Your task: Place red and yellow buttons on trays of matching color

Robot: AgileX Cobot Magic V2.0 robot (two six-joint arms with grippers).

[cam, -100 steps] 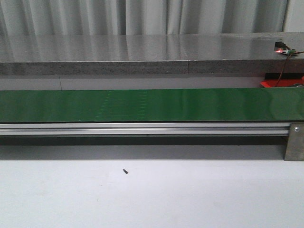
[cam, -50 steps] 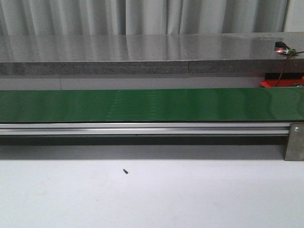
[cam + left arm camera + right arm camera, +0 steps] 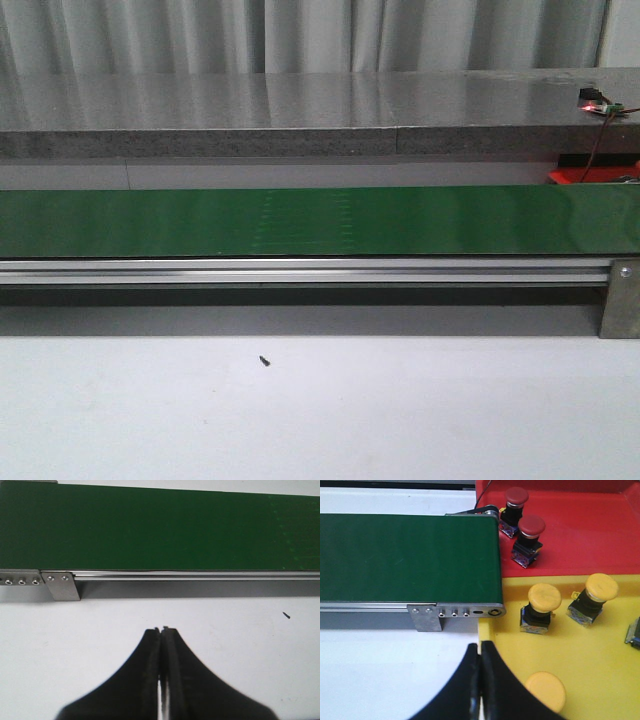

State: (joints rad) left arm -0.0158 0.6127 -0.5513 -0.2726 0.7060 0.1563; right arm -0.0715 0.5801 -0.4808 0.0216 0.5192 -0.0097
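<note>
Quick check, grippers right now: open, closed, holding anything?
Left gripper: closed, holding nothing, above the bare white table.
Right gripper: closed, holding nothing, at the yellow tray's edge.

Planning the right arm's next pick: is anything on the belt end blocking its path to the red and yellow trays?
Nothing visible does. The green belt is bare at its end, and no button is waiting on it. The right gripper is shut, empty, at the yellow tray edge. The red tray lies beyond; both already hold buttons.
</note>
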